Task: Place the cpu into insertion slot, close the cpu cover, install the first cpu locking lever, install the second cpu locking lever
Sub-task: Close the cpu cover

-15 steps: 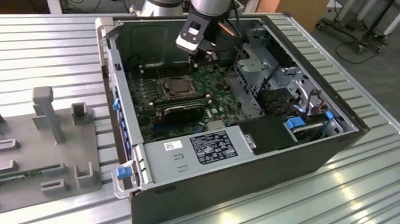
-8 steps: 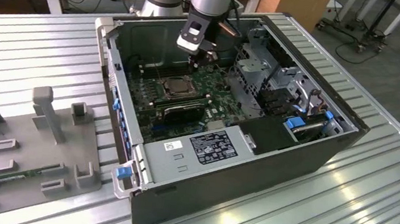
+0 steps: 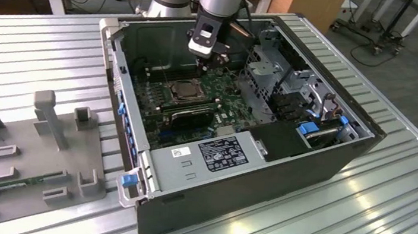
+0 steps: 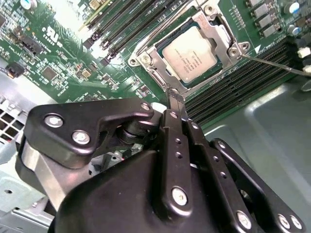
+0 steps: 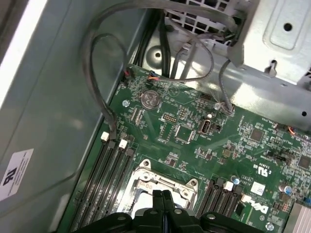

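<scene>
By the thin silver frame cpu cover point(image 4: 150, 57), I'm hovering my black gripper point(image 4: 175, 97), clenched empty, w/ the flat silver-grey square cpu point(image 4: 190, 54) sitting beneath it; prob. first-lever step, needing the thin wire lever point(image 4: 272, 64) hooked down.

1. You are working on a silver metal bench point(image 3: 339, 229). Its top has long ribs and grooves running across it.
2. An open black computer case point(image 3: 265, 178) lies on its side near the middle of the bench, with the open side facing up.
3. Just beside the case, on the exterior view's left, a flat grey fixture plate point(image 3: 28, 160) lies on the bench. Upright posts and small slotted blocks rise from it. The plate does not touch the case.
4. The bare ribs in front of the case reflect bright light.
</scene>
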